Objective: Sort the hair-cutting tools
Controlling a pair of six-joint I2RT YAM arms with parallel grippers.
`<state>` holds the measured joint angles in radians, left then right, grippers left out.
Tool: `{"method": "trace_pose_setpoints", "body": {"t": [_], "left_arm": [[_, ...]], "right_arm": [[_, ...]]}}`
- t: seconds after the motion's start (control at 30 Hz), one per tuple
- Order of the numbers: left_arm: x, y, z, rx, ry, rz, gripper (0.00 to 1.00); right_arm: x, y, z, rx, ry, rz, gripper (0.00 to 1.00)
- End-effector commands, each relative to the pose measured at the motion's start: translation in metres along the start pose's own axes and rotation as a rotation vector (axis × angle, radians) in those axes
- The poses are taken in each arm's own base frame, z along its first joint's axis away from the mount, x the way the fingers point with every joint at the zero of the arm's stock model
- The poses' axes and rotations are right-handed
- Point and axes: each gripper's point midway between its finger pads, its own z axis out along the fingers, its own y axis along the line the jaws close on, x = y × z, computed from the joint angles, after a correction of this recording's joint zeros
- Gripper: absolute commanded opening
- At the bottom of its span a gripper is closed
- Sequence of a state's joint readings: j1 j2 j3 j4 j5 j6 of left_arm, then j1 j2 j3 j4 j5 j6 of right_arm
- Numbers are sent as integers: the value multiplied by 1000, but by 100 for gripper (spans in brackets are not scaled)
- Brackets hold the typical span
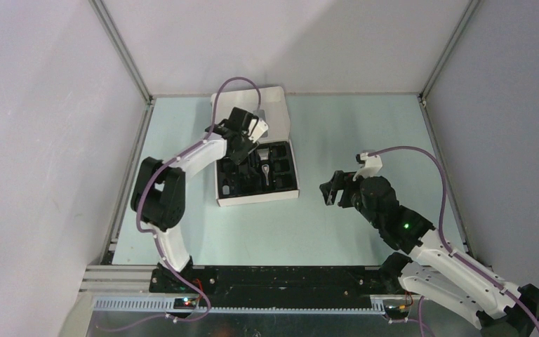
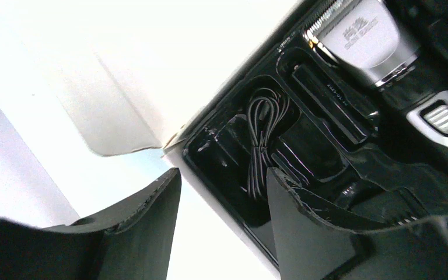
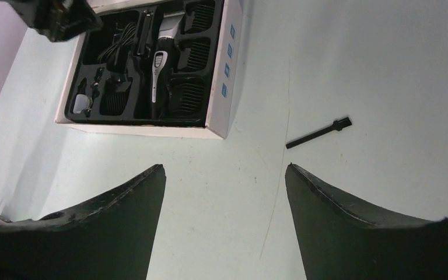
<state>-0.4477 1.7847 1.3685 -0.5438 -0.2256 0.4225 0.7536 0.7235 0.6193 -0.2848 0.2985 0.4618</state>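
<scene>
The silver-and-black clipper (image 2: 361, 35) lies in the black tray of the white box (image 1: 256, 199). The coiled black cord (image 2: 261, 140) sits in a pocket beside it. My left gripper (image 2: 221, 181) hovers open over the box's edge near the cord, holding nothing, with the white rim showing between its fingers. In the right wrist view the clipper (image 3: 160, 64) lies among black comb attachments (image 3: 189, 93). A thin black brush (image 3: 319, 132) lies alone on the table right of the box. My right gripper (image 3: 224, 169) hangs open above bare table, short of the brush.
The box's white lid (image 1: 275, 105) stands open at the back. Grey walls with metal frame posts (image 1: 123, 53) enclose the table on three sides. The right arm (image 1: 421, 246) stretches in from the near right corner.
</scene>
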Motion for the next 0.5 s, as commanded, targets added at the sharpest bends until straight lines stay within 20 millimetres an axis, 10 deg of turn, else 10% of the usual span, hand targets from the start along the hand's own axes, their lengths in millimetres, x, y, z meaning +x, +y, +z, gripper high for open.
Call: {"method": "trace_pose_setpoints", "body": {"t": [0.0,0.17,0.47], "left_arm": [[-50,29,-63,-88,-222,-130,65],[-65,53,-124,-167,-402,-312,73],[-10,101,-221,-430,-601,-634,100]], "right_arm": [[-2,-4,4,54,22,53,80],[16,-24,13,224,151,71,80],[46,-43,39,439,353,106,80]]}}
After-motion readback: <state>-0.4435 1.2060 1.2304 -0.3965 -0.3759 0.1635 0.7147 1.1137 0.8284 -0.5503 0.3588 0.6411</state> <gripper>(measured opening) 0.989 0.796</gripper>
